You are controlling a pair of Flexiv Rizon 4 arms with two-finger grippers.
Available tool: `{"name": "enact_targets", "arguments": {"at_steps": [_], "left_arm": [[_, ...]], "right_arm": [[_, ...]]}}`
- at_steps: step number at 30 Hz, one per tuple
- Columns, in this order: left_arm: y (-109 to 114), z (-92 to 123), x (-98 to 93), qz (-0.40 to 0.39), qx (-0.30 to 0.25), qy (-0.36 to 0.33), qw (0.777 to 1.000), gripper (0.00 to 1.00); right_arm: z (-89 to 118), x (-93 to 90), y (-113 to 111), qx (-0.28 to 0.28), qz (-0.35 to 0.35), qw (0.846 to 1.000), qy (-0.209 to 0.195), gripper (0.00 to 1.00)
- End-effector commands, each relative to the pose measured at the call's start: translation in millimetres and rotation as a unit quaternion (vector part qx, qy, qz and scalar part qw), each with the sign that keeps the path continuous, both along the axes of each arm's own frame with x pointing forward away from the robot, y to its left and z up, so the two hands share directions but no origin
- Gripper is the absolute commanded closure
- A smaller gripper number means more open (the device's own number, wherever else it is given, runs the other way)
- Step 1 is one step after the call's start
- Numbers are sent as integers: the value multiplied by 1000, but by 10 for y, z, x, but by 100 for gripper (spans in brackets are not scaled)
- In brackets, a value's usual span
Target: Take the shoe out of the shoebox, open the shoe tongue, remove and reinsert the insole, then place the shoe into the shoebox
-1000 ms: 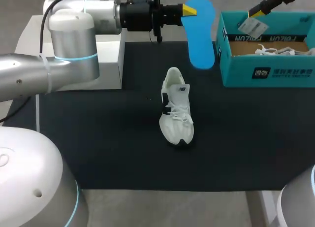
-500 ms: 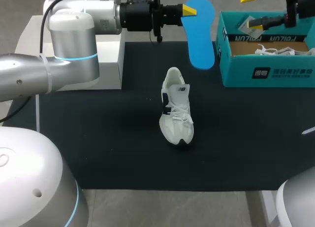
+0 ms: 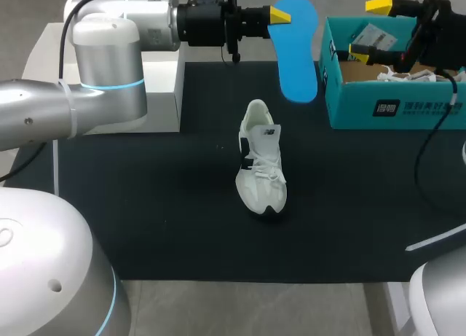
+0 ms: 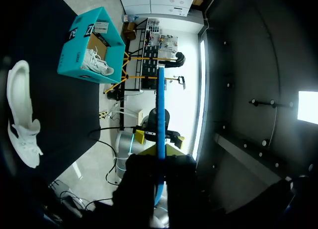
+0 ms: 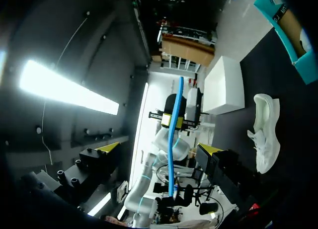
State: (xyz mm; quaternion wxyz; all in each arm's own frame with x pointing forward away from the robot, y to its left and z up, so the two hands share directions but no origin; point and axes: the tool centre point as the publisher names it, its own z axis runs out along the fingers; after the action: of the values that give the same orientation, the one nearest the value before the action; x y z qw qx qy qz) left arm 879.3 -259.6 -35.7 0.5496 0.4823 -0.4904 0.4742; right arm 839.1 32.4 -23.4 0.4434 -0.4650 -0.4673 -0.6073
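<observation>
Blue insole (image 3: 296,48) hangs clamped in left gripper (image 3: 280,15) at 12 o'clock, beyond the centred shoe (image 3: 261,157); right gripper (image 3: 369,28), fingers apart, has dropped over the shoebox (image 3: 393,106) at 2 o'clock, likely readying reinsertion.

Left arm (image 3: 109,52) comes in from left. Big silver elbow bent. Black wrist stretched out flat, pointing right. Left gripper (image 3: 281,16) at end of it, fingers (image 4: 139,175) squeezed on thin blue insole (image 3: 295,48), one finger on each side. Insole hangs down from fingers. Right arm (image 3: 444,41) comes in from right, black wrist pointing left. Right gripper (image 3: 373,30) spread wide, one yellow tip higher, other lower.
</observation>
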Motion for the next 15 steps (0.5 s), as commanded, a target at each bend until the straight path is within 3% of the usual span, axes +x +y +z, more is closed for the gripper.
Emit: {"name": "enact_targets", "arguments": {"at_steps": [1,15], "left_arm": [[1,2,-4,0,1,0,1000,100],[1,2,-4,0,1,0,1000,100]], "right_arm": [[-38,3,20,11,1,1000,2,0],[25,13,-13,-53,3,999,11,0]]}}
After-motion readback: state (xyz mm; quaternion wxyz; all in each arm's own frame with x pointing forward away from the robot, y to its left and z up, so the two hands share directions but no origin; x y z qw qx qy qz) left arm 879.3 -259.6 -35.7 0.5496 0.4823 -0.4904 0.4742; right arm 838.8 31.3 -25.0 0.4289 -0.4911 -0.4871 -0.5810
